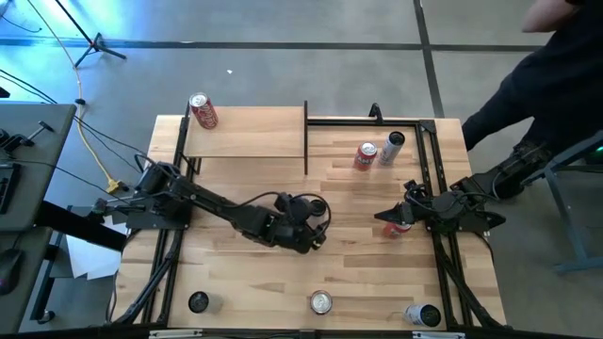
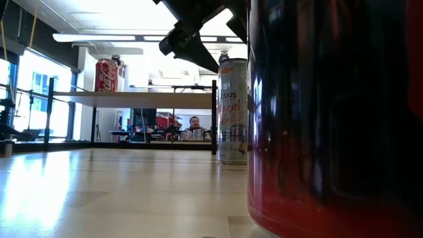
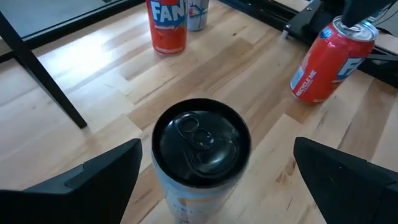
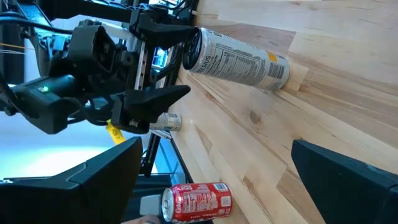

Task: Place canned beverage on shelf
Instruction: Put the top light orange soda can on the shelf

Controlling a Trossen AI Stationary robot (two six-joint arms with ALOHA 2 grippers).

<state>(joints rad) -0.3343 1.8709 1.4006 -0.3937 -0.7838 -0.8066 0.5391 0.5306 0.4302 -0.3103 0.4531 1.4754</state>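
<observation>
Left gripper (image 3: 214, 174) hangs with fingers spread wide around the black-topped pale aluminium can (image 3: 200, 146) mid-table, well short of the pale wooden black-posted shelf (image 1: 247, 132). Lower squarely, close mid-body, lift upright.

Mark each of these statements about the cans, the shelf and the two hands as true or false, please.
1. A red can stands on the shelf. True.
2. The left hand is shut on a Fanta can. False: its fingers are open on either side of a black-topped can; the Fanta can stands apart on the table.
3. The Fanta can stands beside a tall silver can. True.
4. The shelf holds three cans. False: only the red can is on it.
5. The right hand is over the shelf. False: it is at the table's right side, away from the shelf.
</observation>
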